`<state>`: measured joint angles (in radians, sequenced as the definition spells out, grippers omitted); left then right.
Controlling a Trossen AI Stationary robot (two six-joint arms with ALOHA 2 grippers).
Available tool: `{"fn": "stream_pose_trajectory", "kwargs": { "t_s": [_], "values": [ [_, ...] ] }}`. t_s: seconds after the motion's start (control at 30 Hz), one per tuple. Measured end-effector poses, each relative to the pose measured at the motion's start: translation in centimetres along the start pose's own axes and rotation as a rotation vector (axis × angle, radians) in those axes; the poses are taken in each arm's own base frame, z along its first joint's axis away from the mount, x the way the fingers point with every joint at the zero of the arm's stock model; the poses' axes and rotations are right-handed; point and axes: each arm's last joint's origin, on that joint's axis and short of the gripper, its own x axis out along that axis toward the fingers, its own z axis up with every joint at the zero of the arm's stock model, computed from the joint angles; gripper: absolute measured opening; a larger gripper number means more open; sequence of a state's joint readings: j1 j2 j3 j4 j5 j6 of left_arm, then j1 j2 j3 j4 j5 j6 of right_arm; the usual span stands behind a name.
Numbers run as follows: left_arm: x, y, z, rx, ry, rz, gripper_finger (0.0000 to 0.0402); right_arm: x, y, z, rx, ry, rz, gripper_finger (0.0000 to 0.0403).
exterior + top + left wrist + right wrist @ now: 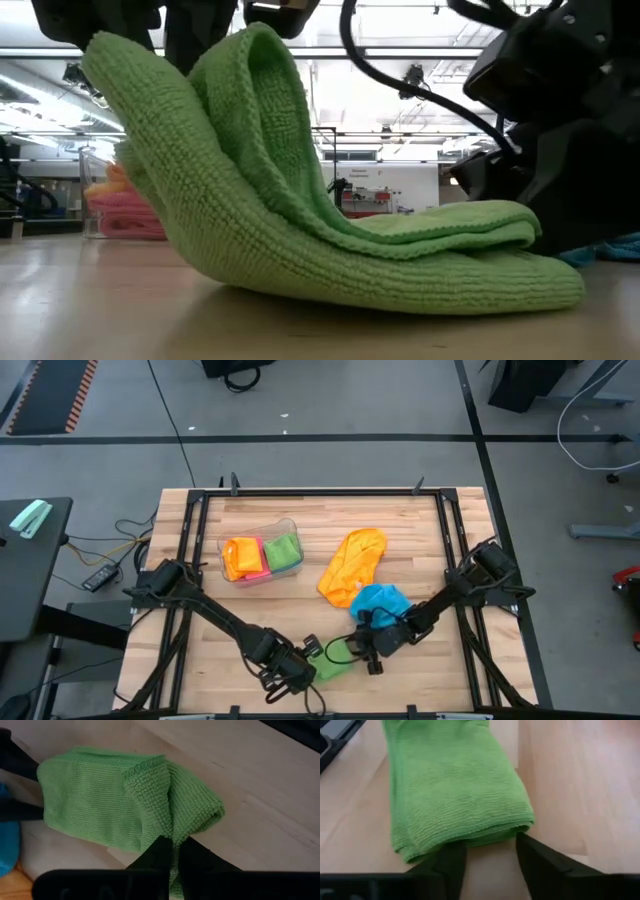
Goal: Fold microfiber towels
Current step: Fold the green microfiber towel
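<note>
- The green towel (335, 657) I am folding lies near the table's front edge, at about six o'clock from the table's middle, doubled over into a thick pad.
- My left gripper (173, 851) is pinched together on one corner of it, holding that end lifted; in the low view the raised end (200, 110) stands well above the flat part.
- My right gripper (490, 852) sits at the opposite end, at three o'clock from the towel, fingers apart, with the folded edge just in front of them and nothing clamped.
- Risk, as I judge it: with only one end held, a pull by my left arm could drag the whole pad along the wooden table (420, 530) and slide the layers out of line.
- Risk: if I let the lifted corner go from this height, the springy pile may flop open instead of settling flat.
- Risk: my right fingers are so near the fold that a careless move forward could shove and rumple it.
- Count, working outward: one green towel in hand; one blue towel (382, 600) at one o'clock from it; one orange towel (352, 565) just beyond, touching the blue.
- One clear tub (262, 552) at eleven o'clock, holding three folded cloths that I can see: orange, pink and green.
- Two arms, two grippers.
</note>
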<state>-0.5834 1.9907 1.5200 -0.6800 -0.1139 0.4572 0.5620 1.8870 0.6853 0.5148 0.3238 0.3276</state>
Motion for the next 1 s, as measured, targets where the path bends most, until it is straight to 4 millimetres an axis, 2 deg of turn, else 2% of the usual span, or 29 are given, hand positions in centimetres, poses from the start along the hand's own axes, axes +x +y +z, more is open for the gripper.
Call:
{"fn": "stream_pose_trajectory", "kwargs": {
  "t_s": [0.27, 0.43, 0.73, 0.83, 1.0],
  "values": [
    [0.0, 0.0, 0.0, 0.001, 0.005, -0.002, 0.0011, 0.1, -0.2, 0.1, 0.017, -0.007, -0.023, 0.0283],
    [0.0, 0.0, 0.0, 0.0, 0.006, 0.0, 0.003, 0.1, -0.2, 0.2, 0.029, -0.023, -0.021, 0.0319],
    [0.0, 0.0, -0.1, -0.022, 0.008, 0.001, 0.0012, -0.1, 0.0, 0.5, -0.003, -0.043, -0.023, 0.0326],
    [0.0, -0.2, 0.0, -0.056, 0.013, -0.003, 0.0018, -1.2, 0.5, 1.6, -0.033, -0.08, 0.037, 0.0326],
    [0.0, -0.7, -0.1, -0.103, 0.035, -0.016, 0.0038, -4.0, 0.7, 3.9, -0.052, -0.082, 0.168, 0.0326]
  ]
}}
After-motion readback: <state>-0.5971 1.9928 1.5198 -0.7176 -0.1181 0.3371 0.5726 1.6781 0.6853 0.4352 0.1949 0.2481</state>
